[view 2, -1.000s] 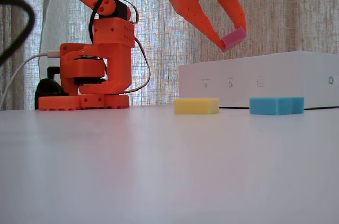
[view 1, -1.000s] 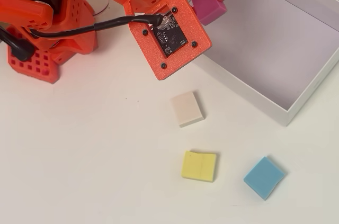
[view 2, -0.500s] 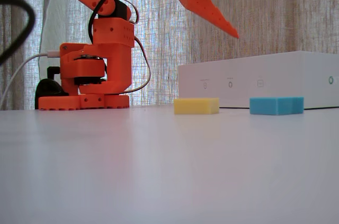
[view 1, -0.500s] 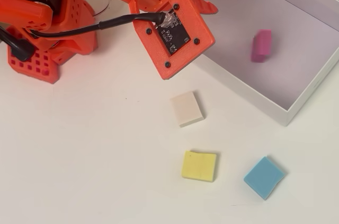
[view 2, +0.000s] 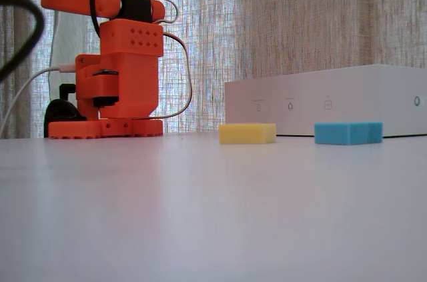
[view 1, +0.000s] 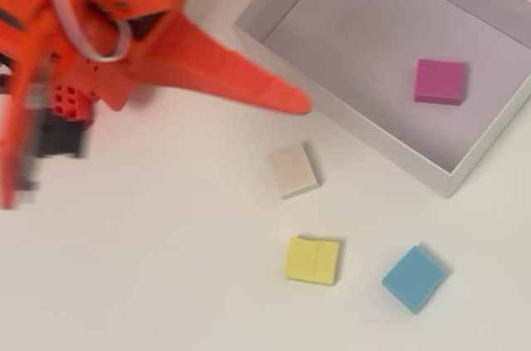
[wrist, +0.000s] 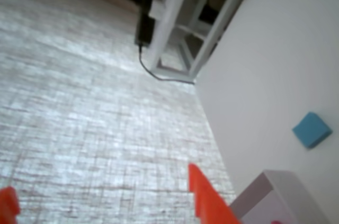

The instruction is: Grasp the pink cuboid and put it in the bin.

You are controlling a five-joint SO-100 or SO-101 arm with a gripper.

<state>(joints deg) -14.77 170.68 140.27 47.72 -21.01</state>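
Note:
The pink cuboid (view 1: 439, 81) lies flat on the floor of the white bin (view 1: 373, 137), toward its right side in the overhead view. My orange gripper (view 1: 323, 31) is open and empty. It hangs blurred over the bin's left corner, one finger (view 1: 282, 95) reaching past the near wall and the other along the top edge. In the wrist view the two orange fingertips (wrist: 204, 197) stand wide apart with nothing between them, and a corner of the bin (wrist: 275, 189) shows at the bottom right. In the fixed view the bin (view 2: 333, 105) hides the cuboid.
On the white table in front of the bin lie a cream block (view 1: 293, 170), a yellow block (view 1: 312, 260) and a blue block (view 1: 414, 278). The arm's base (view 2: 117, 75) stands at the left in the fixed view. Beyond the table edge hangs a curtain (wrist: 95, 107).

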